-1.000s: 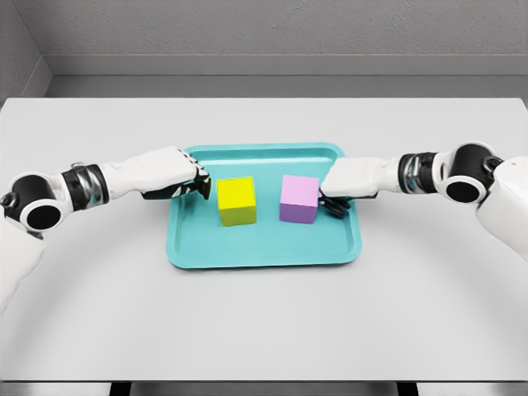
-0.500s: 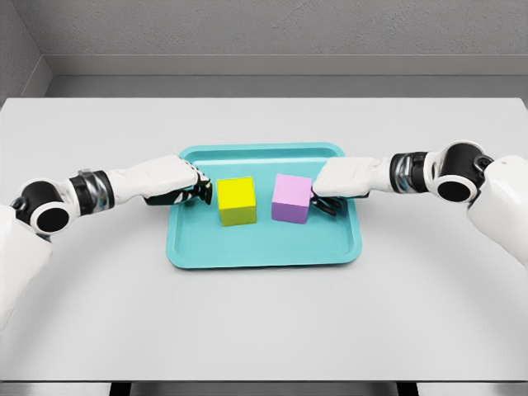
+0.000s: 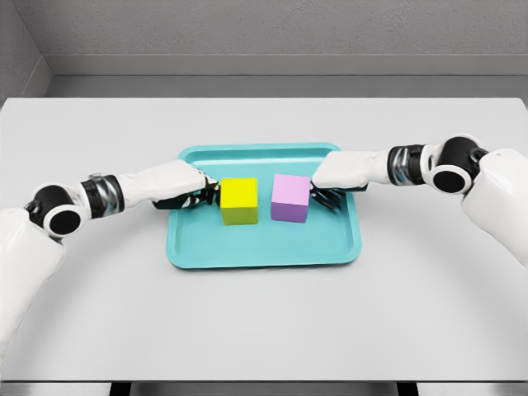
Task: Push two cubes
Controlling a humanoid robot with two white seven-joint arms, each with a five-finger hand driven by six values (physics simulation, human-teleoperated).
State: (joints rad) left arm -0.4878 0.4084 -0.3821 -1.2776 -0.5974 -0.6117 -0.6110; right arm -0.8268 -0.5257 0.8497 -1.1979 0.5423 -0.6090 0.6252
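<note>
A yellow cube and a pink-violet cube stand side by side on a teal tray, a narrow gap between them. My left hand reaches in from the left, its curled dark fingertips against the yellow cube's left face. From the right, my right hand presses its curled fingertips on the pink cube's right face. Neither hand grasps anything.
The tray lies in the middle of a light grey table. A grey wall runs behind the table's far edge.
Both hands have moved inward. The yellow cube slid a little to the right and the pink cube to the left, so the gap between them has narrowed.
</note>
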